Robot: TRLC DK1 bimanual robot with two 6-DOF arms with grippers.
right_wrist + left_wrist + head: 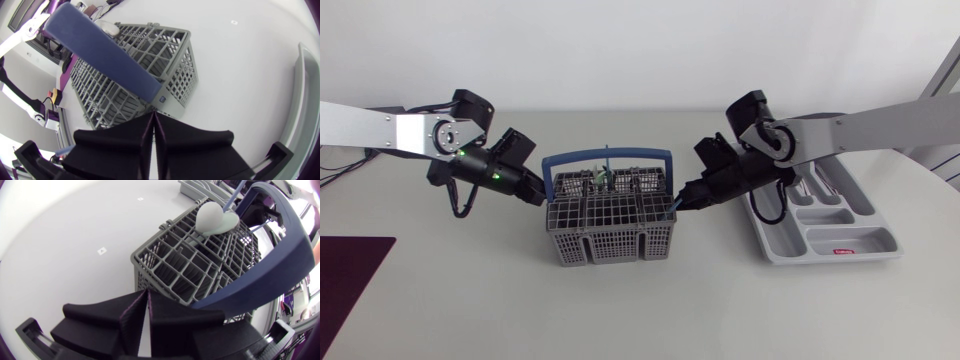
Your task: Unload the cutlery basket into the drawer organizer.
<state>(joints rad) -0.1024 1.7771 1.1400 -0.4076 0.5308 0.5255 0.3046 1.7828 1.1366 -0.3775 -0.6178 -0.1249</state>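
Note:
The grey cutlery basket (610, 222) with its blue arched handle (610, 156) stands mid-table, with some cutlery (605, 177) upright in its back cells. My left gripper (541, 196) is shut at the basket's left end by the handle's foot, nothing visible between its fingers (135, 317). In the left wrist view the basket (190, 265) lies just ahead, and a pale spoon head (215, 219) rests on its far side. My right gripper (679, 203) is shut at the basket's right end; its fingers (167, 137) meet just before the handle (105, 50). The grey drawer organizer (825, 218) lies at the right.
A dark maroon mat (348, 285) lies at the table's front left corner. The organizer's rim (301, 95) runs close beside my right gripper. White tabletop stretches in front of the basket.

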